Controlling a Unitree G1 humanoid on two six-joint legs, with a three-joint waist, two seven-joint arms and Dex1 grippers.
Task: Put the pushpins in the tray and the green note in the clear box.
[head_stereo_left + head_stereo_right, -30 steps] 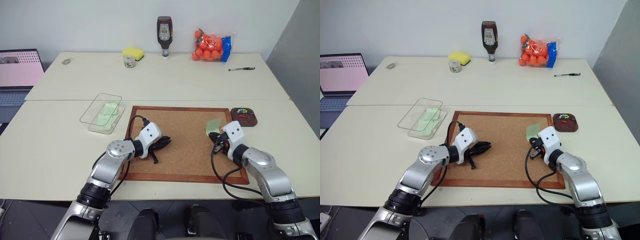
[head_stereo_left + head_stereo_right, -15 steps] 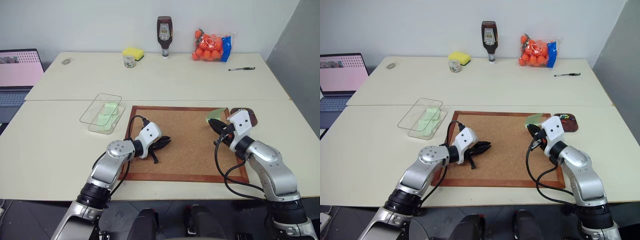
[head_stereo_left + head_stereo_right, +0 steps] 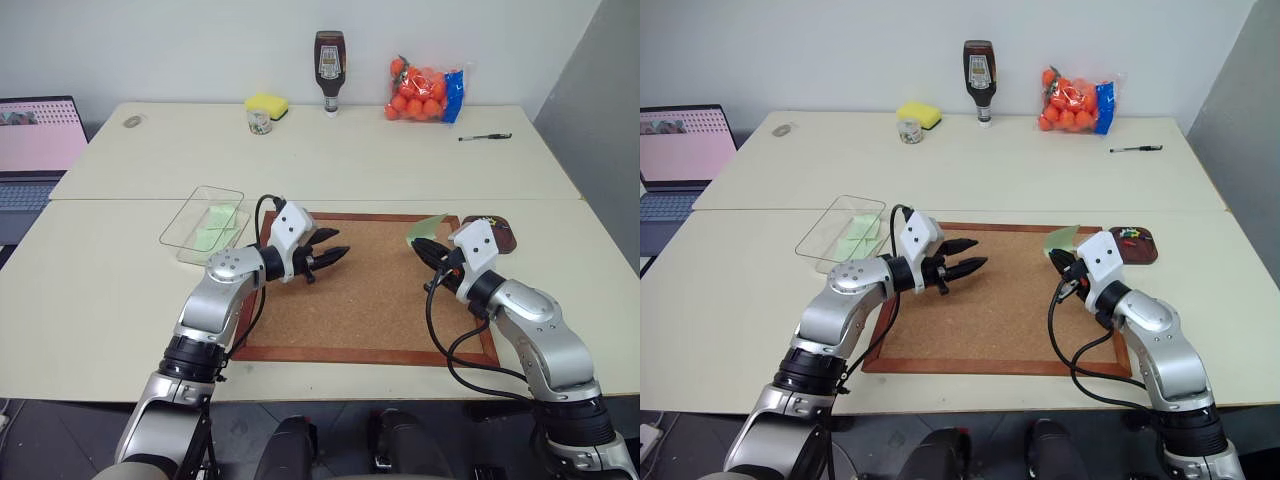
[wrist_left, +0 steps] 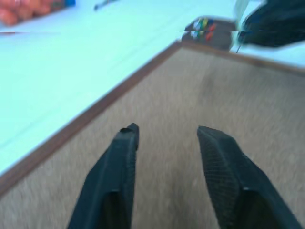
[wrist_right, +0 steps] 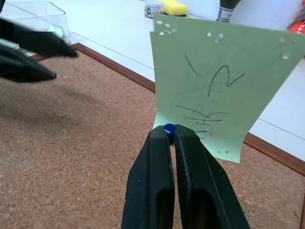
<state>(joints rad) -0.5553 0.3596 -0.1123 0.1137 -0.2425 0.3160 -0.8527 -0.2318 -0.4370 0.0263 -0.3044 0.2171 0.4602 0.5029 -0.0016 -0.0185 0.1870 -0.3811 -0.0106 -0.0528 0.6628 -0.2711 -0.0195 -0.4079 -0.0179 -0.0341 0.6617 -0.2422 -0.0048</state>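
Having lifted off the wood-framed corkboard [image 3: 375, 285] and spread its fingers empty, left hand [image 3: 328, 256] faces right hand [image 5: 170, 138], clenched on a blue-headed pushpin [image 5: 168, 129] with the pale green paper note [image 5: 214, 81] raised beside the dark brown tray [image 3: 497, 235] — likely a handover toward the clear plastic box [image 3: 205, 226] far left.

Little can be read here. The green note [image 5: 217, 86], centre and upper right of the right wrist view, carries thin dark pen strokes: a loose scribble with one peak shaped like an "A" or an "N", and fainter lines below it; no word can be made out. The dark bottle [image 3: 329, 58] at the top centre of the left eye view bears a pale label whose print is too small to read. The laptop screen [image 3: 38, 130] at the far left shows pink with tiny unreadable marks.
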